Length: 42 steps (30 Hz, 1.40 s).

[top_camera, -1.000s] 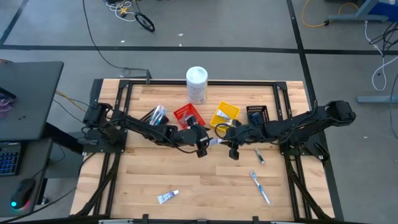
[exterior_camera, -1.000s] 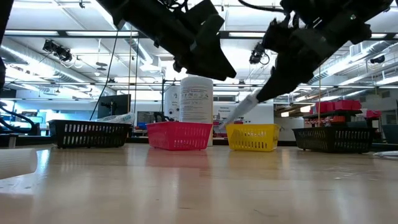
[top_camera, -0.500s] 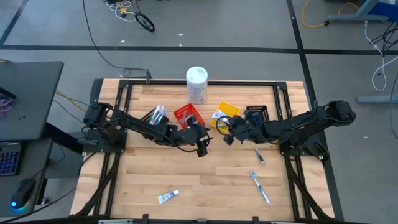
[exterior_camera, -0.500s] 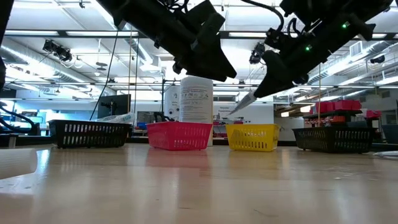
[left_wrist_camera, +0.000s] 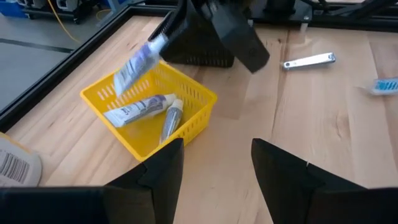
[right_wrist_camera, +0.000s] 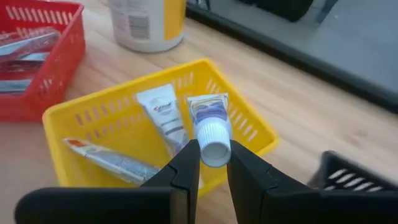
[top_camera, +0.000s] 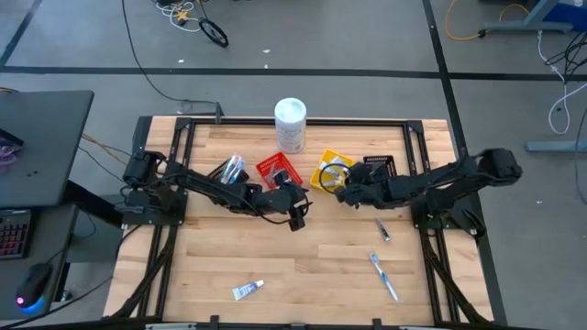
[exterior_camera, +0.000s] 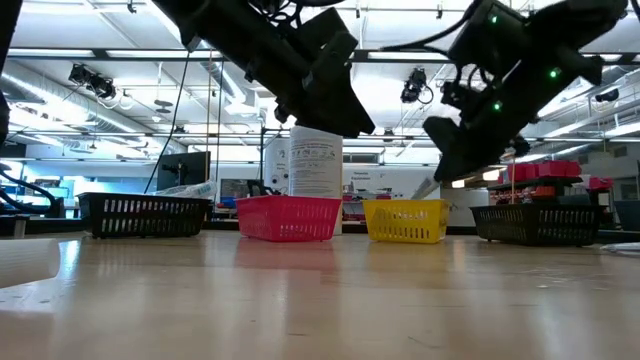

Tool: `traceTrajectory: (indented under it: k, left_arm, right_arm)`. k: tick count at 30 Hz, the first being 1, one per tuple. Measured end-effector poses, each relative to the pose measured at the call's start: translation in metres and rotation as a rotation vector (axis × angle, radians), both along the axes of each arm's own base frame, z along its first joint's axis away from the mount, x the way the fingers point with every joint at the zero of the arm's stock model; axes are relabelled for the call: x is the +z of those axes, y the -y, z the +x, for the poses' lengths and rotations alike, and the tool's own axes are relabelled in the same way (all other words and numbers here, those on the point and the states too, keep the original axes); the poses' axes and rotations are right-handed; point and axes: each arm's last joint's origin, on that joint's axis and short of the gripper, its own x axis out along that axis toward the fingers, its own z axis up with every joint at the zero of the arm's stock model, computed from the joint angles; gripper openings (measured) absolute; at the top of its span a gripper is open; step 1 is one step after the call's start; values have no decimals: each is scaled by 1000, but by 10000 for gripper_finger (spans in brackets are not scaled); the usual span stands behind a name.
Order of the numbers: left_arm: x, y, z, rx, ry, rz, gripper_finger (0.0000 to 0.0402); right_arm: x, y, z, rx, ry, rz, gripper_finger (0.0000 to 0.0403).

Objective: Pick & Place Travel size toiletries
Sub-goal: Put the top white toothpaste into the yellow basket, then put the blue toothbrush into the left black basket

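Right wrist view: claw (right_wrist_camera: 208, 163) pinching toothpaste tube (right_wrist_camera: 209, 126).

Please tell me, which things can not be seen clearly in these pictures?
- Red bin contents: low view, hidden by its wall; right wrist view cuts them at the edge.
- Left tool: high view, fingers too small; the left wrist view shows them apart.
- Tube in the right tool: its label is small and blurred.
- Black bin: the right arm partly covers it.

We see the right gripper (right_wrist_camera: 208, 163) over the yellow bin (top_camera: 331, 170), a toothpaste tube (right_wrist_camera: 209, 124) between its fingers; two tubes (right_wrist_camera: 163, 116) lie in that bin. Left of it sits the red bin (top_camera: 278, 170), with the left gripper (top_camera: 295, 215) just before it.
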Motion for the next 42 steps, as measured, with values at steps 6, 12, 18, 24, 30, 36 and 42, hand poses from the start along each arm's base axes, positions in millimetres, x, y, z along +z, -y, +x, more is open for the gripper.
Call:
traceTrajectory:
  k: [6,12,18,24,30,36,42]
  left_arm:
    - [0,0,0,0,0,0,197]
    - [0,0,0,0,-4,0,197]
    - [0,0,0,2,-2,-3,197]
    - [0,0,0,9,4,-16,197]
    - [0,0,0,9,3,-16,197]
    - [0,0,0,23,15,-42,197]
    - [0,0,0,23,15,-42,197]
  right_arm:
    - [-18,4,-2,44,43,21,71]
    - [-20,5,-2,55,87,9,71]
    - [-17,10,1,67,99,-15,83]
    - [-20,16,2,108,78,41,124]
    - [-24,17,6,132,99,76,146]
    - [-13,13,19,321,216,102,148]
    - [4,6,32,603,407,159,149]
